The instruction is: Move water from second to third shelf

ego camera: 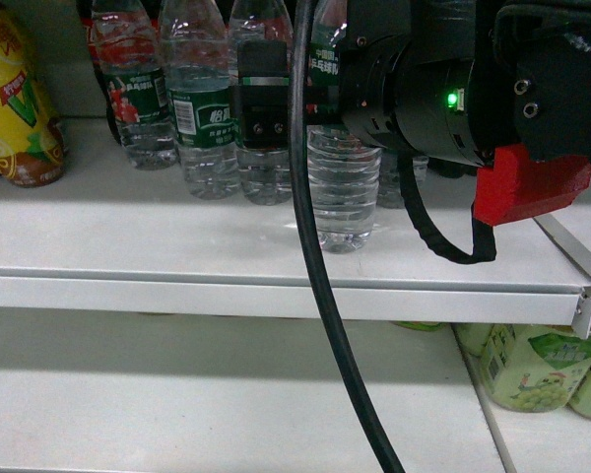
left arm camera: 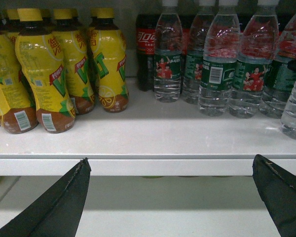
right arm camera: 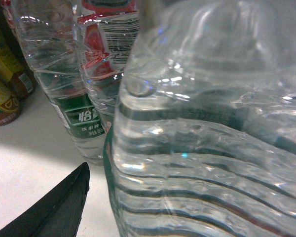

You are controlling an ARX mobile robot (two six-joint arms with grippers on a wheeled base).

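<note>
Several water bottles stand in a row on the white shelf (ego camera: 128,236) in the head view. One, the water (ego camera: 343,192), stands forward of the row near the shelf's front edge. The right gripper (ego camera: 276,108) is at its label height, its black body hiding the upper bottle; whether it grips cannot be told.

In the left wrist view, the left gripper (left arm camera: 172,190) is spread wide and empty below the shelf edge, with yellow drink bottles (left arm camera: 44,69) at left.

In the right wrist view, the water (right arm camera: 207,148) fills the frame, one dark finger (right arm camera: 54,207) beside it.
</note>
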